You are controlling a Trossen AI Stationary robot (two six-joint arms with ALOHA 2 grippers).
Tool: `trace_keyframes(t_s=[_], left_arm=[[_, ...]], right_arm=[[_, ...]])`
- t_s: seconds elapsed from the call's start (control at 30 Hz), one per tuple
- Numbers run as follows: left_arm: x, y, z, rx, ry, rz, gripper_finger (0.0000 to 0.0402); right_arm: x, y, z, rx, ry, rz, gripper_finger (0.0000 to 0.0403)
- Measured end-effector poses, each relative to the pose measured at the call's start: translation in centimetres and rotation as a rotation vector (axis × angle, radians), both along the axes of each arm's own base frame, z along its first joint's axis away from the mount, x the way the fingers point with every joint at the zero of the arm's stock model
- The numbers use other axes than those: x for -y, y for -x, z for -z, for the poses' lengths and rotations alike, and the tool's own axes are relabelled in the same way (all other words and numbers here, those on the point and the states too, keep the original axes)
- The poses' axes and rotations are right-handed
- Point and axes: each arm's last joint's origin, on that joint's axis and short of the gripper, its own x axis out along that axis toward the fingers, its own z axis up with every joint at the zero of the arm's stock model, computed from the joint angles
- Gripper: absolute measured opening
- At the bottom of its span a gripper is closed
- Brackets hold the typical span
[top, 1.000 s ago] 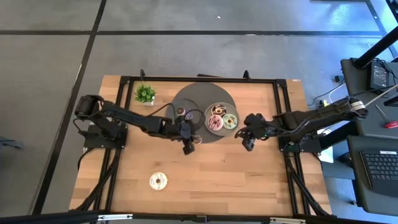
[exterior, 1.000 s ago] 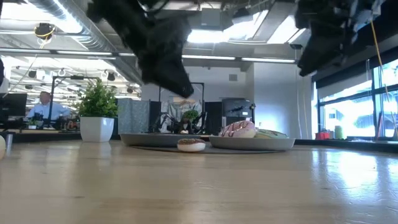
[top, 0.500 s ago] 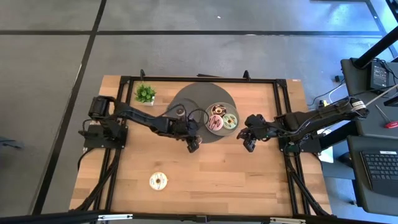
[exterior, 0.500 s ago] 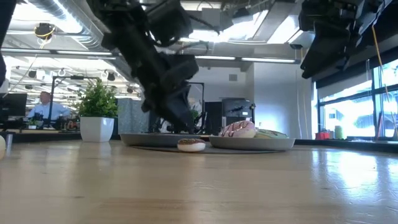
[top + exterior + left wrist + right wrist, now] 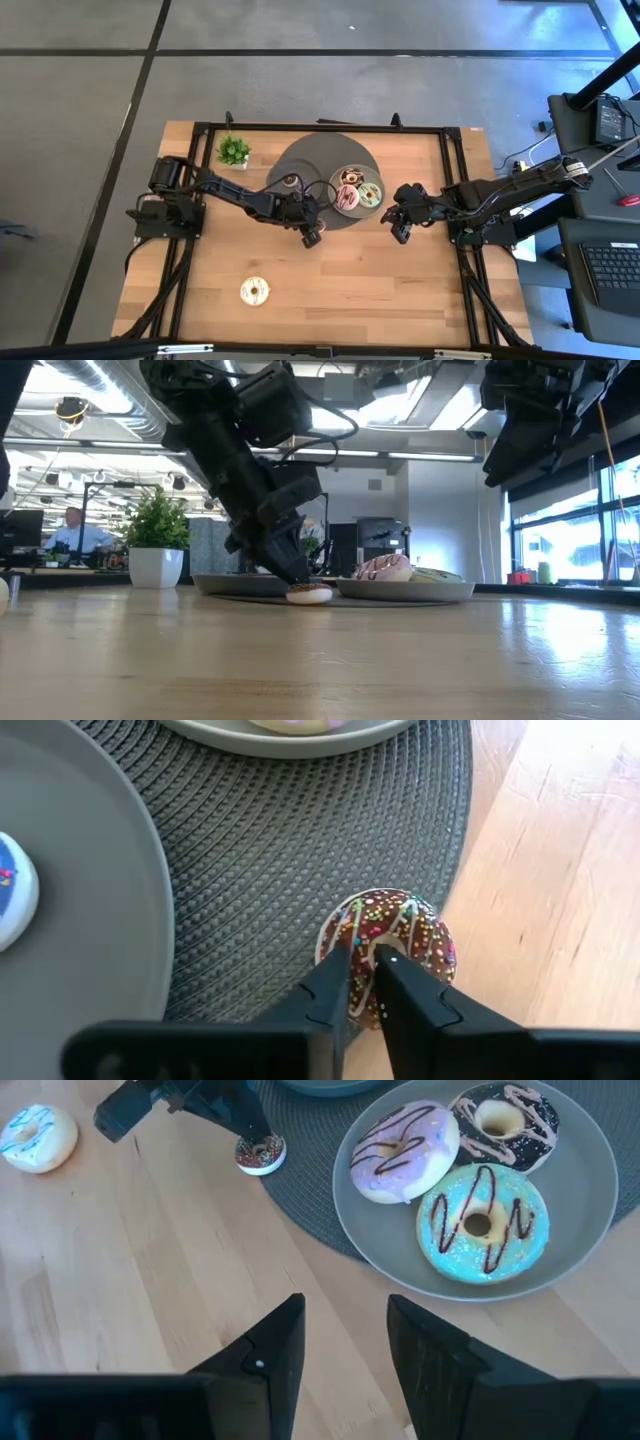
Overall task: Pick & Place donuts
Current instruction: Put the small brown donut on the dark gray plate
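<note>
Left gripper [image 5: 362,960] clamped on sprinkled mini donut [image 5: 388,952] (woven mat [image 5: 300,860] edge); right gripper [image 5: 345,1330] apart.

1. The place was an open office used as a robot lab.
2. Beyond the wooden worktop [image 5: 320,660] a person [image 5: 72,530] sat at a desk.
3. Exposed ducts [image 5: 110,405] and strip lights crossed the ceiling; tall windows [image 5: 570,540] lined one side.
4. A keyboard [image 5: 610,270] lay beside the rig.
</note>
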Motion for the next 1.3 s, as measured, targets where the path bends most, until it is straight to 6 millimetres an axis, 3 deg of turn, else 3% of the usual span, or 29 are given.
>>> trace_keyframes(t_s=[0.17, 0.37, 0.53, 0.87, 1.13, 1.3], left_arm=[[0.0, 0.0, 0.0, -0.003, -0.009, 0.012, 0.0006], [0.0, 0.0, 0.0, -0.003, -0.009, 0.014, 0.0002], [0.0, 0.1, -0.6, 0.009, -0.004, 0.018, 0.0002], [-0.1, 0.8, -3.7, 0.089, -0.012, 0.020, 0.0002], [0.0, 0.9, -3.6, 0.075, 0.010, 0.028, 0.0008], [-0.2, 0.9, -3.6, 0.080, -0.011, -0.017, 0.0039]], right_arm=[[0.0, 0.0, 0.0, -0.001, 0.001, -0.001, 0.0145], [0.0, 0.0, 0.0, -0.005, 0.014, -0.015, 0.0146], [0.0, 0.0, 0.0, -0.005, 0.016, -0.017, 0.0145], [0.0, 0.0, 0.0, -0.007, 0.018, -0.020, 0.0145], [0.0, 0.0, 0.0, -0.006, 0.019, -0.020, 0.0145], [0.0, 0.0, 0.0, -0.006, 0.018, -0.020, 0.0146]])
